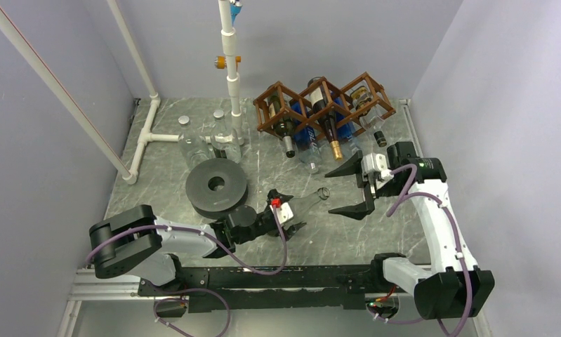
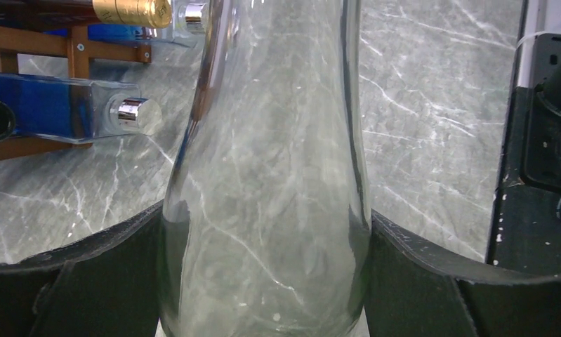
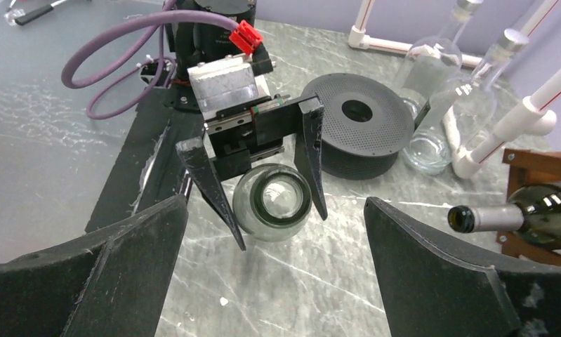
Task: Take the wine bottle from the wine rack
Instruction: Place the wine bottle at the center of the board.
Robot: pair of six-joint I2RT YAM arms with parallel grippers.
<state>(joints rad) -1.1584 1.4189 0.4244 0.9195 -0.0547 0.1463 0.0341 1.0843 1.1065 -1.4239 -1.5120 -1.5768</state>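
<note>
The brown wooden wine rack (image 1: 323, 105) stands at the back, right of centre, with several bottles in its cells, among them a dark gold-capped wine bottle (image 1: 328, 125). My left gripper (image 1: 286, 219) is shut on a clear glass bottle (image 1: 307, 202) that is held above the table well in front of the rack, mouth towards my right gripper. In the left wrist view the bottle (image 2: 263, 210) fills the gap between both fingers (image 2: 88, 281). My right gripper (image 1: 354, 189) is open and empty, facing the bottle's mouth (image 3: 274, 200). The rack's edge (image 3: 526, 158) shows at the right.
A black perforated disc (image 1: 216, 186) lies left of the held bottle. A white PVC pipe frame (image 1: 151, 137) and clear bottles (image 1: 193, 147) stand at the back left. A dark bottle's neck (image 3: 488, 217) sticks out of the rack near my right gripper.
</note>
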